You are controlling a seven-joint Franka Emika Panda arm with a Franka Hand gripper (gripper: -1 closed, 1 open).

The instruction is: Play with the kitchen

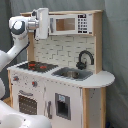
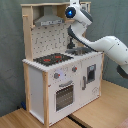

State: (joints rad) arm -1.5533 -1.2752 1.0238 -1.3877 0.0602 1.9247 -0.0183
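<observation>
Jaws: hidden in both exterior views.
Microwave (image 2: 86,7): mostly hidden behind arm (image 2: 100,42) in second exterior view.
Kitchen (image 1: 60,80) base: cut off by first exterior view's bottom edge.

My glossy white plastic arm (image 2: 102,44) reaches over the tall toy kitchen of matt white panels and pale bare wood (image 1: 60,95), whose black tap (image 1: 85,59) shines smooth; at six o'clock, the light wooden tabletop (image 2: 100,112) looks satiny.

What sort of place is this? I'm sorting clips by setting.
Probably a robot test space, not a real kitchen: a white and light-wood toy play kitchen stands before a grey curtain backdrop on wooden tabletops, with a white robot arm reaching over it.
</observation>
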